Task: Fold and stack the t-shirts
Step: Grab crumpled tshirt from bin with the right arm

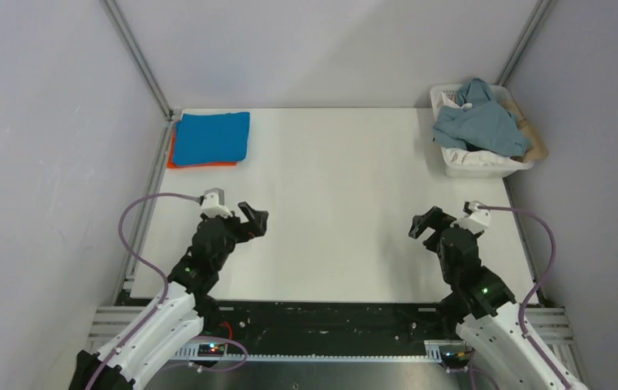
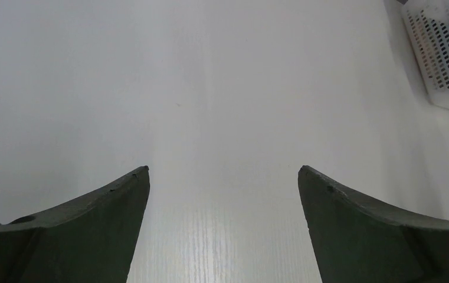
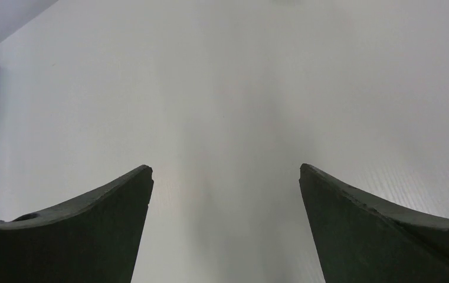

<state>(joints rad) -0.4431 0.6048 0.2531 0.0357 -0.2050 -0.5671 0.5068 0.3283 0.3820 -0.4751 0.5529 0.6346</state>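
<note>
**Top view.** The left fingers (image 1: 252,218) and the right fingers (image 1: 427,224) hover over the near half of the counter (image 1: 338,195). Both pairs are spread and hold nothing. A folded blue t-shirt (image 1: 212,136) lies on an orange t-shirt (image 1: 177,163) at the far left corner. At the far right corner, a white slatted basket (image 1: 484,168) holds a crumpled grey-blue t-shirt (image 1: 477,123), which is heaped above the rim. A tan t-shirt (image 1: 534,140) shows beneath it on the right side.

**Left wrist view.** We see the two fingers wide apart over bare counter. The basket wall shows at the upper right.

**Right wrist view.** The fingers are likewise wide apart over bare counter. The blue and orange stack shows at the left edge.

**Handling.** We judge the grey-blue shirt to be light, limp and without stiffness. It will sag and trail from any single hold, and it may drag the cloth under it out of the basket. We recommend pinching a raised fold at the top of the heap and lifting it clear of the rim. Once the shirt is spread on the counter, take it with both arms at the shoulder seams or the hem corners.
</note>
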